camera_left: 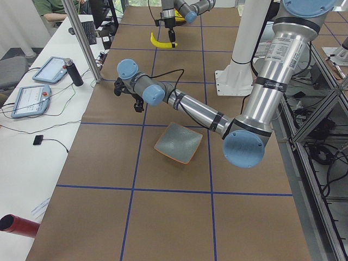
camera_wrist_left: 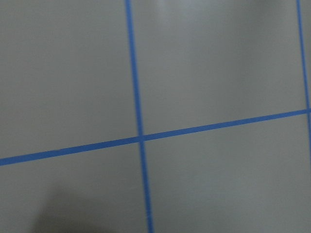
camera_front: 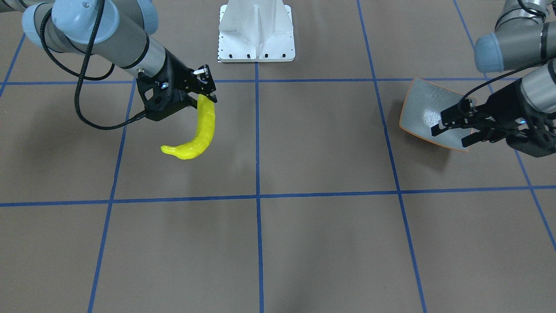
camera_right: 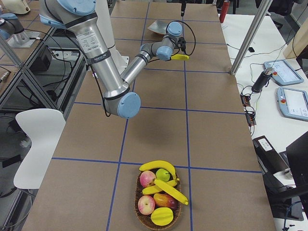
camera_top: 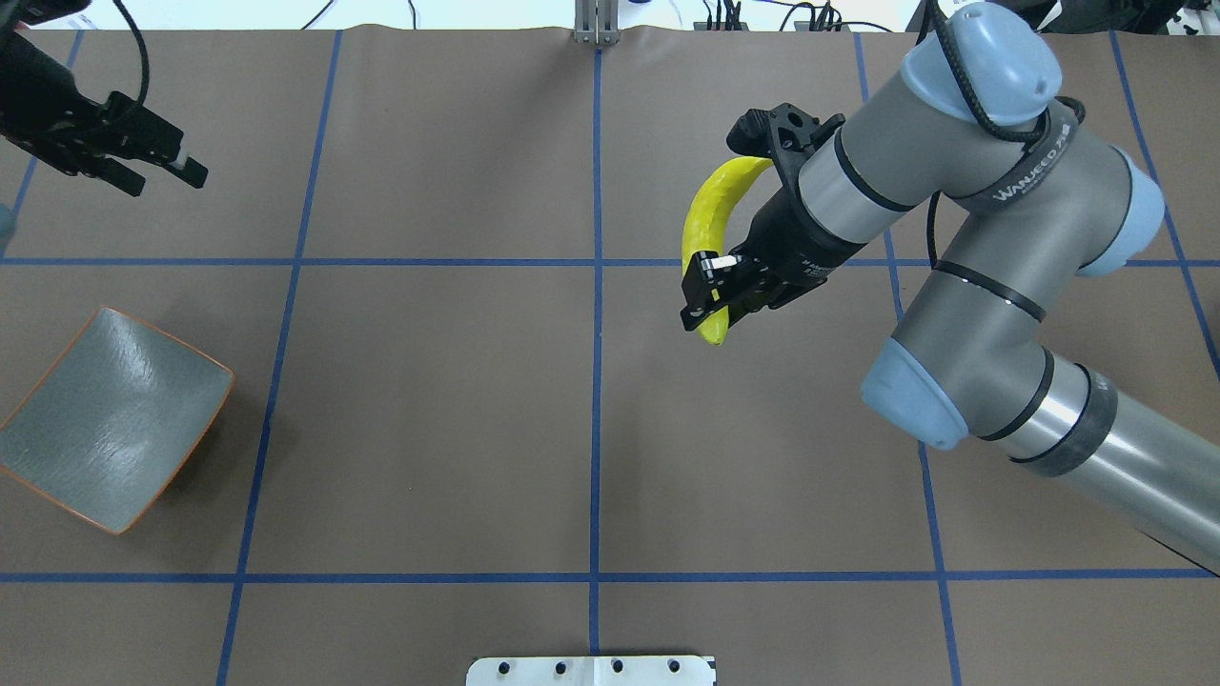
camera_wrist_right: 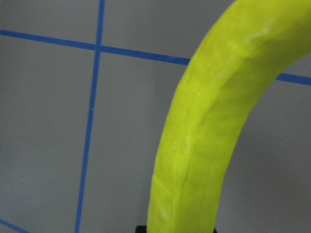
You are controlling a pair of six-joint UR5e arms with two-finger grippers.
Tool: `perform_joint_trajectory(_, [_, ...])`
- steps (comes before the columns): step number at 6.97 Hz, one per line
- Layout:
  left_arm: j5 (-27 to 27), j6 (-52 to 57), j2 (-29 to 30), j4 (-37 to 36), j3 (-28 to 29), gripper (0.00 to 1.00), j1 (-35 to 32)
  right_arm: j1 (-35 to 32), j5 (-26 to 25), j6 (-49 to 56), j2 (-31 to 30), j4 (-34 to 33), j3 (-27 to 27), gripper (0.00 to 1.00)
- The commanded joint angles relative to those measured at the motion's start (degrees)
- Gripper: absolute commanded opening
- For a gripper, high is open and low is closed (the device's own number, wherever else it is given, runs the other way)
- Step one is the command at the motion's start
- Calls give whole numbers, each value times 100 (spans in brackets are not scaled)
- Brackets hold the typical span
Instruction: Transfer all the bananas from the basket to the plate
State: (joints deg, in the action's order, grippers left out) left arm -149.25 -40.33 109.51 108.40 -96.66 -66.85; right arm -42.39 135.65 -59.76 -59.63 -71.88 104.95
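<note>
Step in hand: carry phase, first banana, judging by the bare plate.

- Right pincer (camera_top: 713, 291) is clenched on one end of a bright yellow banana (camera_front: 204, 130). The fruit hangs off the worktop (camera_top: 457, 429), right of the centre tape line in the overhead view, with its free tip curving down and away.
- Left pincer (camera_top: 162, 177) is released, jaws apart and nothing between them, at the upper left of the overhead frame.
- Plate (camera_top: 114, 419) sits at the lower left of the overhead frame with nothing on it.
- Basket (camera_right: 140, 217) sits at the bottom of the right-side view, well apart from both arms. More bananas (camera_right: 158, 166) lie in it among apples and other fruit (I count about three, partly overlapping).

Next move, my reading: take the banana to the centre line, hand it over to the open left pincer, bring it low over the dish, then open. The hanging tip should touch first, so the descent wants to be gentle and centred, because the glazed surface curves and could let it slide.

Room: between banana and plate the overhead view shows only brown cover and blue tape. The plate lies close to that frame's left edge, with the left arm just above it in the picture. The white base (camera_top: 591, 671) at bottom centre lies off the direct line.
</note>
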Motion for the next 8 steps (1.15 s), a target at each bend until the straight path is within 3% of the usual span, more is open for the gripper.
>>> perform_joint_trajectory(1, [45, -1340, 245, 1677, 288, 100, 512, 554, -684, -919, 4, 1653, -63, 0])
perform_joint_trajectory(2, [80, -1633, 255, 2346, 280, 100, 593, 792, -1115, -1123, 4, 1930, -71, 0])
perform_joint_trajectory(4, [849, -1925, 430, 3506, 340, 100, 1030, 917, -1234, -1143, 39, 1880, -80, 0])
perform_joint_trajectory(6, [1920, -4150, 930, 4274, 297, 100, 2004, 917, -1234, -1160, 39, 1862, -80, 0])
perform_joint_trajectory(8, [2242, -4919, 1447, 4296, 288, 100, 2421, 926, -1234, -1160, 57, 1836, -106, 0])
